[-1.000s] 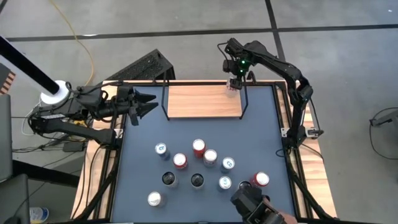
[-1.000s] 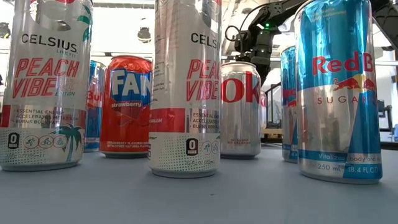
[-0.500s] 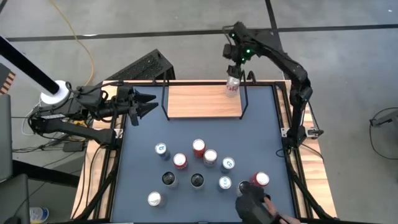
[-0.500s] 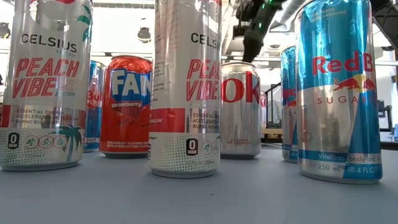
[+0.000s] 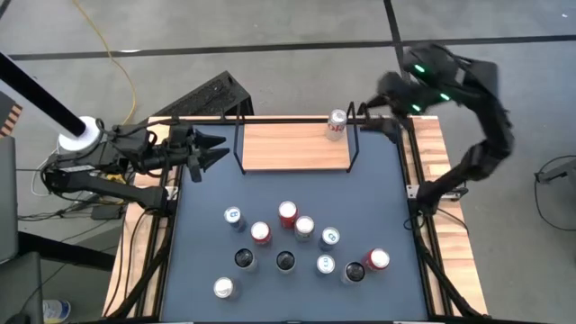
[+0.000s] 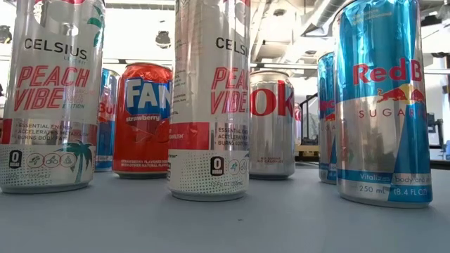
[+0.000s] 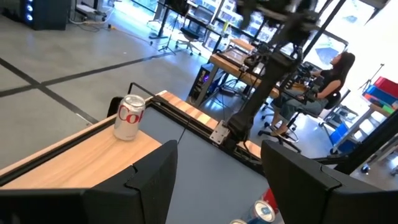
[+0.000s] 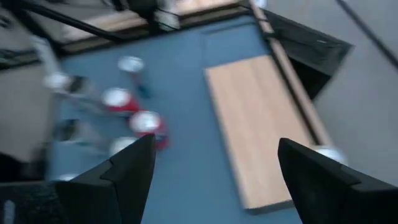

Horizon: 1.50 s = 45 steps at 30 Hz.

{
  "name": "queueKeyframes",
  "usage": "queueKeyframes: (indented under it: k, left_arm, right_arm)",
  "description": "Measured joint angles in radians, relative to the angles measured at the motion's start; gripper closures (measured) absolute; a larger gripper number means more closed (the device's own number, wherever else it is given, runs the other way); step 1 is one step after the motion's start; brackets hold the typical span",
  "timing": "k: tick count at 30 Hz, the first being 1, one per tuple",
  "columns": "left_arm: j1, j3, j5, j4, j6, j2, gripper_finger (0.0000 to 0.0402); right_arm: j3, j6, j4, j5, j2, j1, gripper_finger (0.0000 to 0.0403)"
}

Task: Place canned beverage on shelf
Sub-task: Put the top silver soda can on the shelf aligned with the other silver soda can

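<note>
one can on shelf: a silver-and-red can (image 5: 337, 125) stands upright on the light-wood shelf (image 5: 292, 145), at its 2 o'clock corner in the high view, just beside the black wire frame at that end; the left wrist view shows it (image 7: 129, 117) alone on the board (image 7: 74, 165).
table: dark grey top (image 5: 207, 189) with wood edging; the shelf sits at its 12 o'clock edge.
right arm: raised past the table's 1 o'clock corner; the right gripper (image 5: 373, 112) is near the can, off toward 3 o'clock and apart from it; in its own wrist view the fingers (image 8: 127, 171) stand wide apart with nothing between them, and the shelf (image 8: 261, 121) lies below.
left arm: waits at the table's 10 o'clock corner; the left gripper (image 5: 211, 148) points toward the shelf, its fingers (image 7: 146, 180) spread apart and empty.
can cluster: eleven cans stand upright in the table's 6 o'clock half (image 5: 303, 227), well apart from the shelf; the low view shows tall celsius cans (image 6: 209, 98), a red fanta can (image 6: 143, 119), a silver coke can (image 6: 272, 123) and a blue red bull can (image 6: 380, 102).
room: grey floor with dark lines and a yellow cable (image 5: 112, 54); in the left wrist view a seated person (image 7: 329, 78) at a workbench beyond the table.
</note>
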Motion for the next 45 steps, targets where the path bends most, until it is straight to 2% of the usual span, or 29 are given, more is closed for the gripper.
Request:
queueKeyframes:
  k: [4, 11, 16, 20, 24, 32, 39, 45]
  left_arm:
    - [0.000, 0.000, -0.002, 0.001, -0.011, 0.012, 0.0180]
    - [0.000, 0.000, -0.001, 0.004, -0.004, 0.047, 0.0180]
    - [0.000, 0.000, 0.005, 0.003, 0.000, 0.053, 0.0180]
    - [0.000, 0.000, 0.027, 0.002, 0.019, 0.032, 0.0180]
    - [0.000, 0.000, 0.073, 0.000, 0.052, 0.004, 0.0180]
    - [0.000, 0.000, 0.107, -0.012, 0.056, -0.040, 0.0180]
    - [0.000, 0.000, 0.227, -0.051, 0.022, -0.050, 0.0180]
    - [0.000, 0.000, 0.213, -0.061, -0.003, -0.033, 0.0180]
  right_arm:
    - [-0.089, 0.212, -0.002, 0.048, -0.108, 0.169, 0.0081]
    - [-0.407, 0.623, 0.006, 0.338, -0.260, 0.513, 0.0081]
    - [-0.640, 0.679, 0.187, 0.469, -0.259, 0.642, 0.0081]
    - [-0.767, 0.676, 0.332, 0.524, -0.202, 0.668, 0.0081]
    - [-0.807, 0.671, 0.406, 0.526, -0.106, 0.656, 0.0081]
    - [-0.728, 0.559, 0.563, 0.510, 0.027, 0.589, 0.0081]
    - [-0.643, 0.446, 0.574, 0.461, 0.091, 0.555, 0.0081]
    - [-0.624, 0.363, 0.575, 0.417, 0.163, 0.555, 0.0081]
